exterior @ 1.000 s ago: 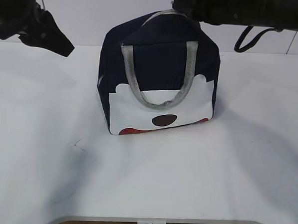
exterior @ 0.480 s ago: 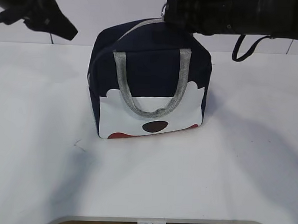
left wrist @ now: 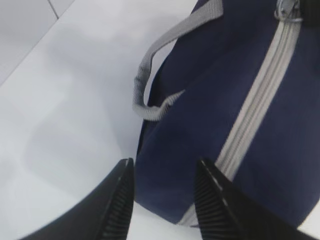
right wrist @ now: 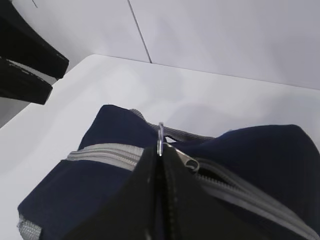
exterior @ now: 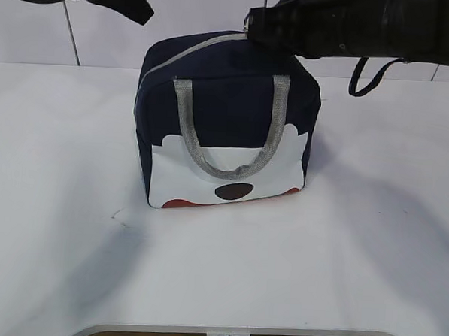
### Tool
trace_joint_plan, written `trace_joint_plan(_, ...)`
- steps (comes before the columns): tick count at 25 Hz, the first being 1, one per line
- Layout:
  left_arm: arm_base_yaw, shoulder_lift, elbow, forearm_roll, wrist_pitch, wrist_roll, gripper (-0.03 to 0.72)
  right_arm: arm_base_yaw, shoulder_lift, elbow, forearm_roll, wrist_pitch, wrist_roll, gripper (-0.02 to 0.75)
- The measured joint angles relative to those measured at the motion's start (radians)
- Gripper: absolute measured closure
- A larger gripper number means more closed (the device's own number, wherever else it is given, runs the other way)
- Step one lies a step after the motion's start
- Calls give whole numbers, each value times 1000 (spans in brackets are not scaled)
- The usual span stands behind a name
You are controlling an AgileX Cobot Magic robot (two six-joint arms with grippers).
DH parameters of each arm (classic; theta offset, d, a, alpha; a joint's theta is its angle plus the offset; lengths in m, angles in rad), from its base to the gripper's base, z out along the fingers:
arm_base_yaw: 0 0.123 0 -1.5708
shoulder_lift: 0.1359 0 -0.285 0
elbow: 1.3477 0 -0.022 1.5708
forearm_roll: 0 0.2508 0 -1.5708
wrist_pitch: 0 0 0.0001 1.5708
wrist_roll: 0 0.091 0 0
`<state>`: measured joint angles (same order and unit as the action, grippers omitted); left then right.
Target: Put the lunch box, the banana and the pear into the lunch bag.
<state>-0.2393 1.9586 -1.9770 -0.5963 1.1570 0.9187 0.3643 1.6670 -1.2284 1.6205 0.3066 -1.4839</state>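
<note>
Left pincer (left wrist: 162, 200) parted above lunch bag (left wrist: 200, 130), grey zipper (left wrist: 255, 105) closed.

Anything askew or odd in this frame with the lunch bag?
Nothing damaged or spilled. The lunch bag stands upright on the table, zipper mostly closed. The right gripper is shut on the zipper pull ring.

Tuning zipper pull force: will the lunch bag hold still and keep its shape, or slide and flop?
The lunch bag is soft fabric standing boxy, so it probably dents under load. It sits loose on a smooth white table, unpinned, so likely slides or tips. The right end effector is shut on the zipper pull ring; the open left end effector holds nothing.
</note>
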Motion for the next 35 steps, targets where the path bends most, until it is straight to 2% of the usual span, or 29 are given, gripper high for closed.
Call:
trace_joint_plan(4, 0, 84, -138, -35, 62, 0, 383, 0, 29, 0, 0, -10, 0, 747)
trace_joint_plan(8, 0, 153, -212, -74, 71, 0, 384, 0, 62, 0, 0, -10, 0, 747)
trace_joint_plan(19, 0, 206, -234, -125, 55, 0, 384, 0, 71, 0, 0, 11, 0, 747)
trace_joint_plan(23, 0, 206, -234, -136, 67, -52, 386, 0, 71, 0, 0, 11, 0, 747)
trace_joint_plan(30, -34, 206, -236, -64, 78, -72, 225, 0, 73, 0, 0, 18, 0, 747)
trace_joint_plan(35, -36, 206, -279, -51, 83, -55, 190, 0, 73, 0, 0, 23, -2, 747)
